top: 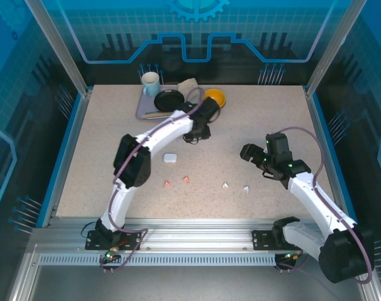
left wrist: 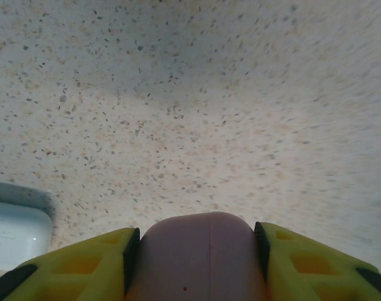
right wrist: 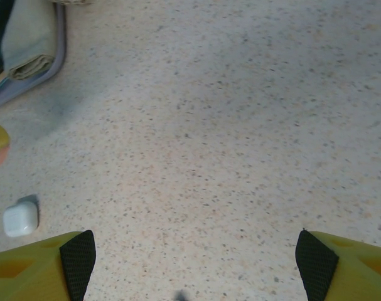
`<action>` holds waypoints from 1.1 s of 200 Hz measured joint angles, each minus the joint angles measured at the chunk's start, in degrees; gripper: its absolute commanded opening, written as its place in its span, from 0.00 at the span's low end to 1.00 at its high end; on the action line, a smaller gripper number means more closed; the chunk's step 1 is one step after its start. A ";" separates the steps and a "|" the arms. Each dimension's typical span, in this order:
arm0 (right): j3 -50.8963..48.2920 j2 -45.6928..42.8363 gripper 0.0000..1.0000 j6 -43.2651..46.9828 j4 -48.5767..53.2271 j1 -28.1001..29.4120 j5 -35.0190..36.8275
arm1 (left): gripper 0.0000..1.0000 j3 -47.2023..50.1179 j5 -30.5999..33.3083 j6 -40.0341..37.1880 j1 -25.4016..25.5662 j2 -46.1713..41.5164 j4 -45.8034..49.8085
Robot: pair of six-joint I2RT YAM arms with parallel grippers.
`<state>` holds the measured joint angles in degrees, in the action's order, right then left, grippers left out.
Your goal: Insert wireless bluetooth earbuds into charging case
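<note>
- Small white rounded plastic charging case (top: 171,157): on the speckled beige tabletop (top: 102,138), left of centre.
- Two salmon-pink plastic earbuds (top: 167,184): loose on the tabletop, just nearer than the white case.
- Left gripper (left wrist: 196,263): yellow fingers clenched on a mauve-pink rounded case (left wrist: 196,235).
- Two white plastic earbuds (top: 226,185): loose, right of the pink pair.
- Right gripper (right wrist: 196,263): released, jaws wide, nothing between.

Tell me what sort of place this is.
Probably a robotics lab test cell, not a home. The left arm and right arm are bolted to an aluminium rail, and the speckled table is fenced by blue printed panels.
</note>
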<state>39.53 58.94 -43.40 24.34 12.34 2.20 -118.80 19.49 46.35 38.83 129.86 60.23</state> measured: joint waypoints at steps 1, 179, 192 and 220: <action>0.00 0.00 0.87 -0.02 0.11 -0.07 -0.02 | 0.00 -0.28 0.46 0.00 0.24 0.37 0.33; 3.41 3.37 0.87 -0.26 3.04 -6.82 -2.62 | 0.79 -10.49 12.33 7.78 10.80 15.58 14.45; 4.37 3.69 0.87 -0.11 3.21 -7.10 -2.64 | 0.84 -10.49 11.78 7.89 10.62 15.39 14.64; 6.32 4.63 0.87 -0.09 3.54 -7.26 -2.69 | 0.97 -10.49 9.60 7.87 10.36 14.58 13.57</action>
<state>45.84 63.57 -43.48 27.88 5.08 -0.49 -129.29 29.08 54.22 49.19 144.44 73.80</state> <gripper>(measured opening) 0.868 0.912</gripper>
